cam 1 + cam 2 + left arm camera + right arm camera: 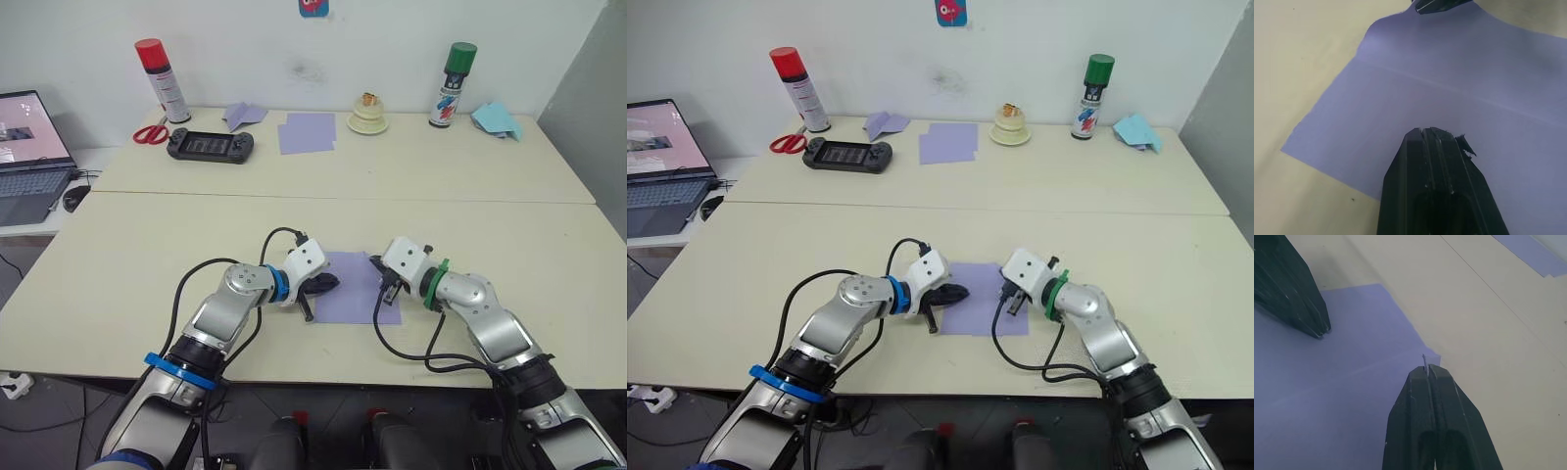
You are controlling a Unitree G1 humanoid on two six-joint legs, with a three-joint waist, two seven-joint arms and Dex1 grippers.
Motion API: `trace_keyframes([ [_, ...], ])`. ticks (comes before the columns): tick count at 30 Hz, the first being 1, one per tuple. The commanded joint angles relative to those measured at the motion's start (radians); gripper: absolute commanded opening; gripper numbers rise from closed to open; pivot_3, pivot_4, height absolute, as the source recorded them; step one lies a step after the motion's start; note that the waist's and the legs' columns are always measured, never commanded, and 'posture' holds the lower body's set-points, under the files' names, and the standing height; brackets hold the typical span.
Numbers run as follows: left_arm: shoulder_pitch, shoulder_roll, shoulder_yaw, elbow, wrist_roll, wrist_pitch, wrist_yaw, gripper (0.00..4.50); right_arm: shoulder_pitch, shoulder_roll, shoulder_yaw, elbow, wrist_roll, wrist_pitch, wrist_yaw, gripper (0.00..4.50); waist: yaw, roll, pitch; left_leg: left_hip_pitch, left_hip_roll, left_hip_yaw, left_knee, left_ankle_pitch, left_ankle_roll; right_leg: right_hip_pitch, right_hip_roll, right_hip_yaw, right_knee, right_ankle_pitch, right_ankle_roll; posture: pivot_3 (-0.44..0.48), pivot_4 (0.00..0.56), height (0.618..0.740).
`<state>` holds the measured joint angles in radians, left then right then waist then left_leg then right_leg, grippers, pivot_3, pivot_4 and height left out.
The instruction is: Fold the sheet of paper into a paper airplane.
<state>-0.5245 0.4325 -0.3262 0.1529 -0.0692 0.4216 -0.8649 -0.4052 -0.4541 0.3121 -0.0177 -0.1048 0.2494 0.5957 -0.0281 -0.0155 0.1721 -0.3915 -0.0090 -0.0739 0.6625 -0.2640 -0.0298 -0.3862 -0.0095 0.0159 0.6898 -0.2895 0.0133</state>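
The sheet of paper [353, 287] lies on the near table [137, 274], lavender, with one straight crease [1449, 88] across it. My left gripper [329, 283] is shut, its fingertips [1427, 132] resting on the sheet's left part. My right gripper [380, 272] is shut too, its fingertips [1427, 369] at the sheet's far right corner [1432, 356], along its right edge. The two grippers point at each other across the sheet. The paper airplane is not folded yet.
On the far table stand a red-capped can [162, 80], scissors [150, 134], a game controller [210, 146], a folded lavender paper [243, 115], two overlapping lavender sheets [307, 132], a cream object [368, 115], a green-capped can [454, 84] and a light-blue folded paper [496, 119]. A laptop [27, 157] sits far left.
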Motion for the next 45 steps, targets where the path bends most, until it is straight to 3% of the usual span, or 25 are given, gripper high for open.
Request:
trace_keyframes([
  [1, 0.010, 0.024, -0.003, 0.053, 0.038, 0.015, 0.009, 0.00, 0.002, -0.010, 0.027, 0.016, -0.044, -0.079, 0.008, 0.02, 0.000, 0.000, 0.000, 0.000, 0.000, 0.000, 0.000, 0.000, 0.000, 0.000, 0.000, 0.000, 0.000, 0.000, 0.000, 0.000, 0.150, 0.740],
  [12, 0.023, 0.030, 0.001, 0.057, 0.039, 0.013, 0.020, 0.00, 0.003, -0.016, 0.054, 0.066, -0.125, -0.205, 0.008, 0.02, -0.001, 0.000, 0.000, 0.001, 0.001, 0.000, 0.000, 0.000, 0.000, 0.001, 0.001, 0.000, 0.000, 0.000, 0.000, 0.000, 0.150, 0.740],
  [45, 0.064, 0.061, -0.006, 0.018, 0.043, 0.029, 0.030, 0.00, 0.017, -0.002, 0.064, 0.121, -0.167, -0.282, 0.026, 0.02, -0.003, 0.000, 0.000, 0.010, 0.001, 0.001, -0.002, 0.000, 0.000, 0.007, 0.001, 0.001, -0.001, -0.001, 0.001, 0.000, 0.150, 0.740],
])
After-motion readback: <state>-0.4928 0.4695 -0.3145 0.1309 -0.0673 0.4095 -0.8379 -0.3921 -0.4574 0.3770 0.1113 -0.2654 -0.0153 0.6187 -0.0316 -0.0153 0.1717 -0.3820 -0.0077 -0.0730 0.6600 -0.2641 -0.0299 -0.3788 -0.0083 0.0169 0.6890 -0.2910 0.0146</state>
